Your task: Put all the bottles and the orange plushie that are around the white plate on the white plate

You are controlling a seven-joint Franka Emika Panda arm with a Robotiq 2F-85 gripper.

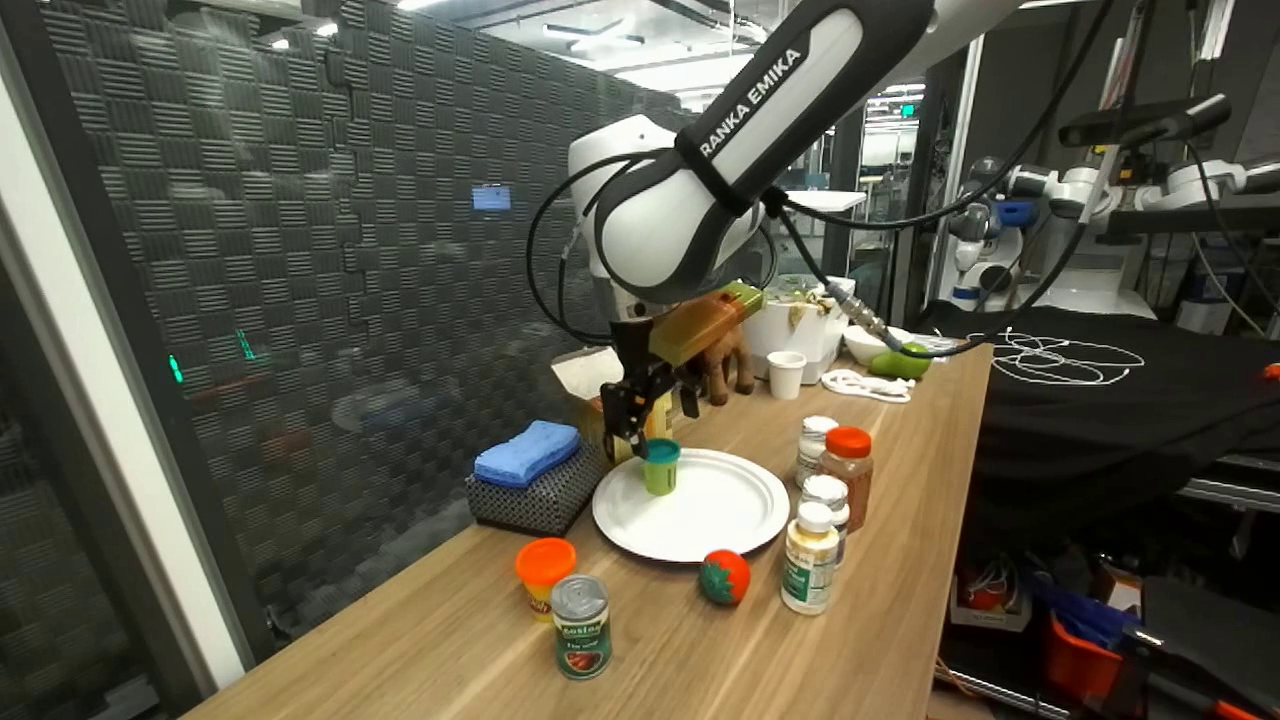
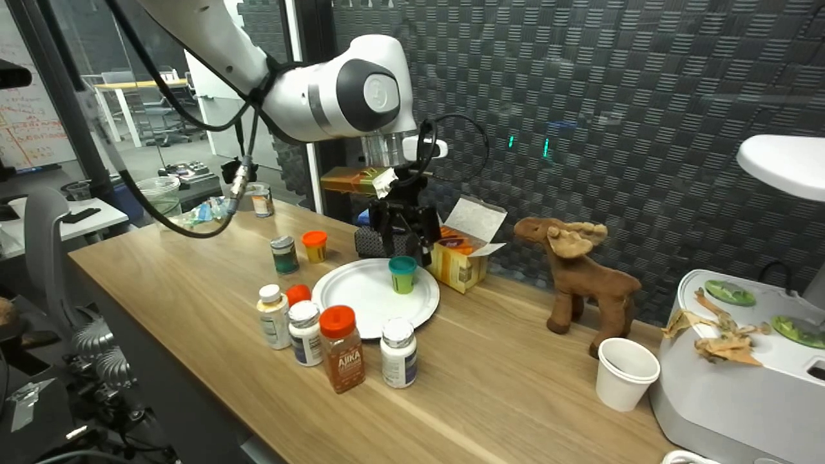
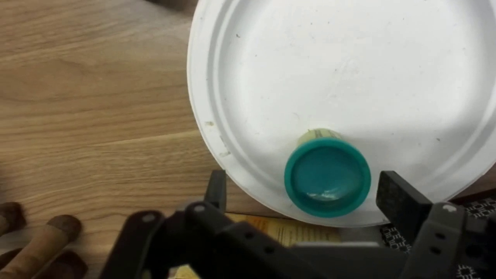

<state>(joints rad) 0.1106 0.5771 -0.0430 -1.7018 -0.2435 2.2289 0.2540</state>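
Note:
My gripper (image 3: 302, 182) stands open low over the edge of the white plate (image 3: 329, 77). Between its fingers, with a gap on both sides, is a green tub with a teal lid (image 3: 327, 178), upright on the plate. Beside the plate on the table are several bottles: a white one with a green label (image 1: 808, 570), a brownish jar with a red cap (image 2: 343, 361) and white bottles such as this one (image 2: 398, 357). A small red-orange round toy with green on it (image 1: 725, 577) lies near the rim; I cannot tell whether it is the orange plushie.
An orange-lidded tub (image 1: 546, 575) and a green-labelled can (image 1: 582, 630) stand nearby. Against the plate's wall side are an opened yellow box (image 2: 461, 267) and a black mesh box (image 1: 540, 495) with a blue cloth (image 1: 527, 452). A brown plush moose (image 2: 586, 283) and paper cups (image 2: 624, 377) stand farther along.

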